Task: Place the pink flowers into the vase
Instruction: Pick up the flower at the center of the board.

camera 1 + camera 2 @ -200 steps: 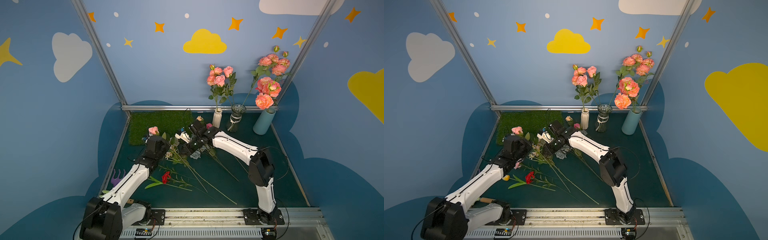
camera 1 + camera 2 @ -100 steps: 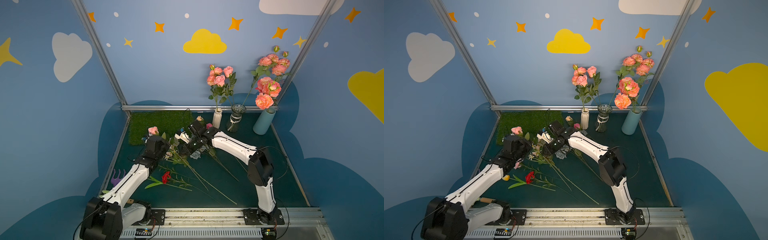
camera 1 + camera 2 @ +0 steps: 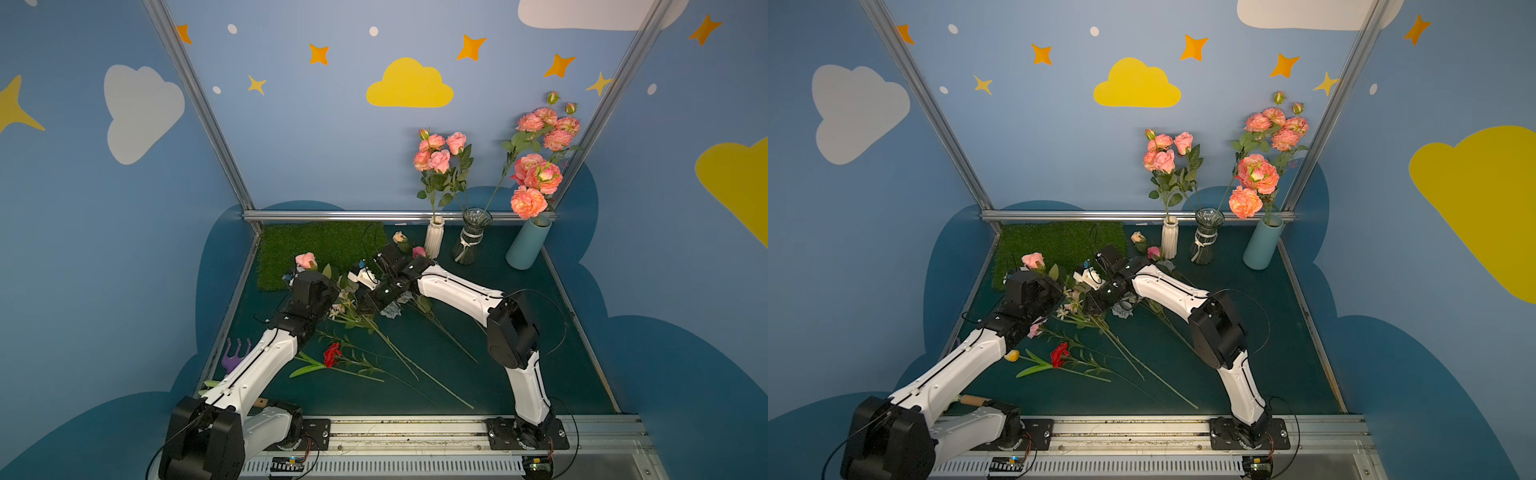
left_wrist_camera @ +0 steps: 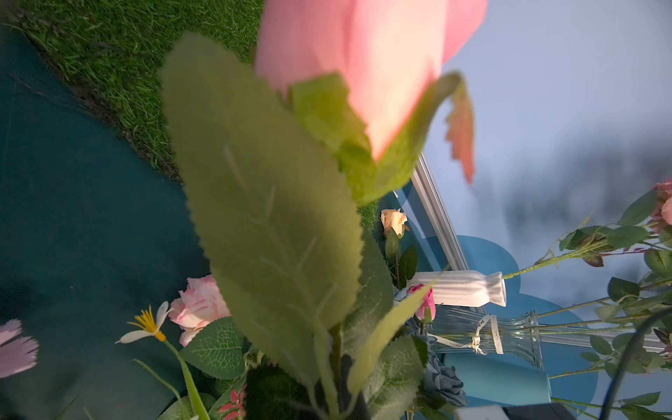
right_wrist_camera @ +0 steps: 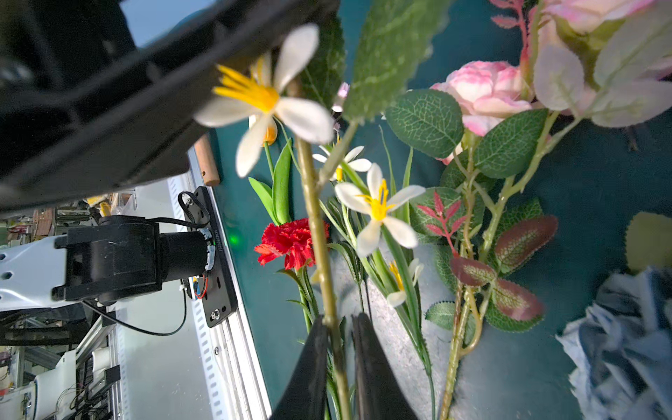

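A pink rose point(image 3: 306, 260) stands just above my left gripper point(image 3: 334, 291), which is shut on its stem; the bloom point(image 4: 363, 54) and a big leaf fill the left wrist view. My right gripper point(image 5: 340, 327) is shut on a thick green stem point(image 5: 320, 236) that runs up toward the left gripper's black body; it sits low over the flower pile point(image 3: 362, 305). At the back stand a white ribbed vase point(image 3: 434, 237), a glass vase point(image 3: 471, 237) and a teal vase point(image 3: 528, 245), all holding pink flowers point(image 3: 438, 153).
On the green mat lie a red carnation point(image 3: 331, 354), white-and-yellow flowers point(image 5: 378, 207), a pale pink bloom point(image 5: 483, 94), a grey-blue rose bunch point(image 3: 392, 307) and long stems. A grass patch point(image 3: 320, 245) lies back left, a purple rake point(image 3: 235, 353) by the left wall.
The right arm's elbow has drifted slightly to the left. The right gripper has shifted slightly left and toward the front; the left gripper and the flowers on the mat stay where they were.
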Controlling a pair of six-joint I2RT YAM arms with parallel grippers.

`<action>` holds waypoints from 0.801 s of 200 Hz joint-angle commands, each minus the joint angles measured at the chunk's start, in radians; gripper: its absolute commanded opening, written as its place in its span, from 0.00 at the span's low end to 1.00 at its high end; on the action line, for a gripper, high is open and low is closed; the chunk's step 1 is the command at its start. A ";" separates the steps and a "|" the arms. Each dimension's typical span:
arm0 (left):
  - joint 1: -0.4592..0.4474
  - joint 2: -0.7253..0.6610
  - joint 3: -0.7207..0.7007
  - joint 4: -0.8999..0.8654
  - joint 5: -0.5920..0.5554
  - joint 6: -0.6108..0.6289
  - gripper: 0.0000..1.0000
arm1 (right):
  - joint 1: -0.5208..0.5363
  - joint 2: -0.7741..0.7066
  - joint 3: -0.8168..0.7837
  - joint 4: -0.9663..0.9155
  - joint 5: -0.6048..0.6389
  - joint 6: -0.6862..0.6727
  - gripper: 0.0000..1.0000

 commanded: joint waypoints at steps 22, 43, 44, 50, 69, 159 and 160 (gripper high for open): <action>0.005 -0.017 -0.016 -0.002 0.002 0.000 0.02 | 0.008 0.020 0.031 0.005 -0.026 -0.001 0.12; 0.007 -0.019 -0.021 -0.003 0.003 -0.002 0.02 | 0.009 0.016 0.030 0.001 -0.020 -0.002 0.01; 0.007 -0.019 -0.021 -0.002 0.003 -0.002 0.03 | 0.008 0.015 0.030 0.001 -0.020 -0.001 0.00; 0.007 -0.022 -0.024 -0.003 0.001 -0.005 0.05 | 0.008 0.011 0.027 0.001 -0.016 -0.003 0.00; 0.010 -0.043 -0.034 -0.024 -0.015 -0.011 0.45 | 0.009 -0.008 0.018 -0.006 0.001 -0.011 0.00; 0.044 -0.365 -0.023 -0.253 -0.099 0.102 0.81 | 0.009 -0.172 0.005 -0.091 0.350 -0.067 0.00; 0.045 -0.369 -0.022 -0.256 -0.100 0.105 0.81 | 0.010 -0.177 0.005 -0.090 0.356 -0.068 0.00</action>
